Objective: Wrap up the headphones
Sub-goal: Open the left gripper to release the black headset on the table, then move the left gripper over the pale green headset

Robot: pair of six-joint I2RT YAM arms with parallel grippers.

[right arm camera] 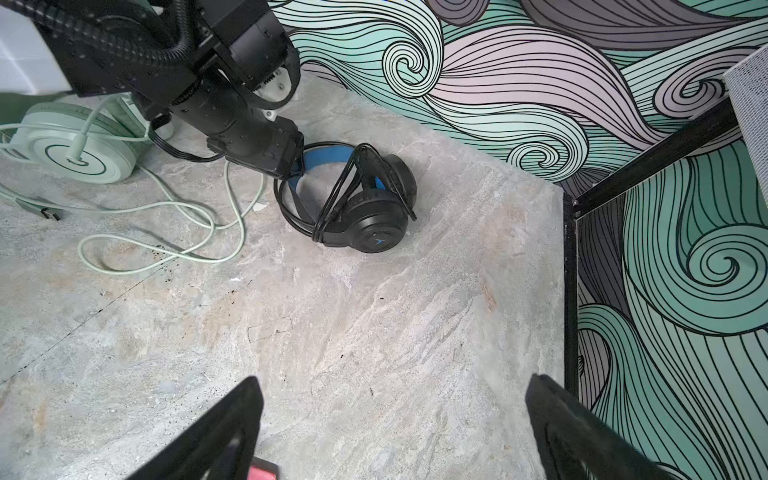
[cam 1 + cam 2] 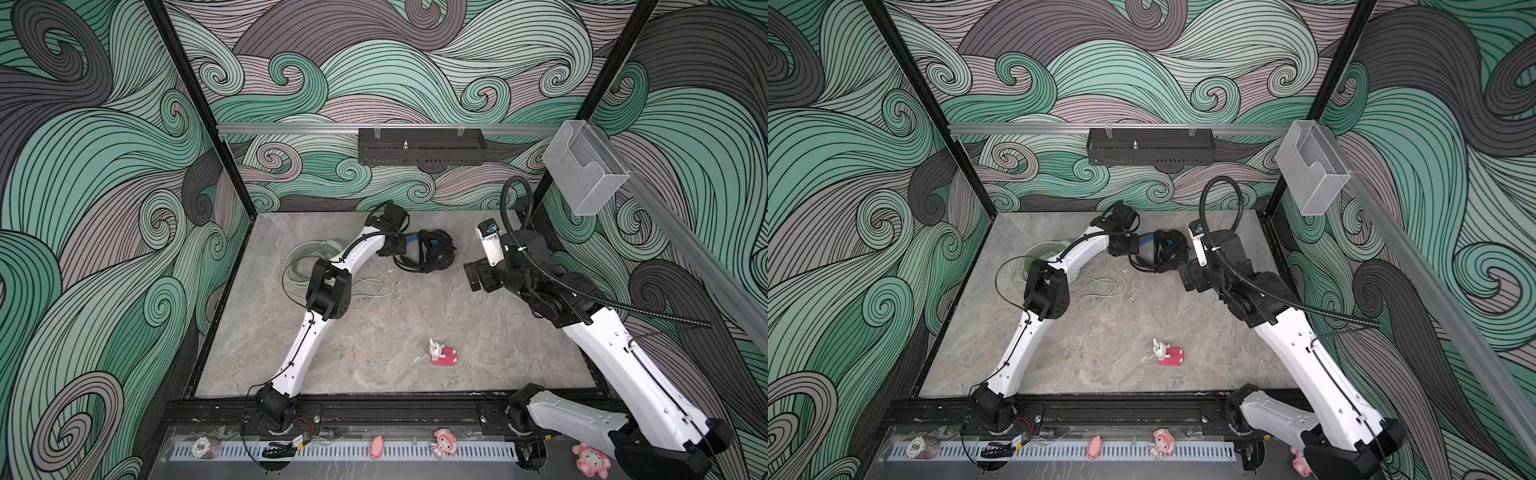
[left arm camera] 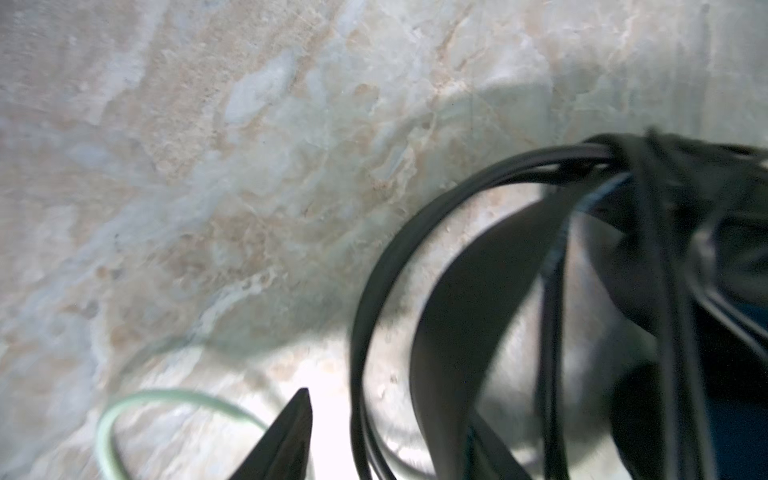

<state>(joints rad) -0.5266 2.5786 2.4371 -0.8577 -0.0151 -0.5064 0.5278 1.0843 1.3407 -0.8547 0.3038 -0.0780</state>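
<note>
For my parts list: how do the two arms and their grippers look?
The left arm and right arm have white curved shells and black joints. Thin black cables run along them; a ribbed black hose loops over the right one. The left gripper and right gripper are black with tapered fingers.

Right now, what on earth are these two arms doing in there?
Two robot arms are tidying headphones. The left gripper is at the headband of the black headphones, jaws parted around it. The black cable is already looped around that headset, which lies on the table. The right gripper hangs open nearby, holding nothing. The mint-green headphones lie by the left arm, their pale cable loose on the table, not yet wrapped.
</note>
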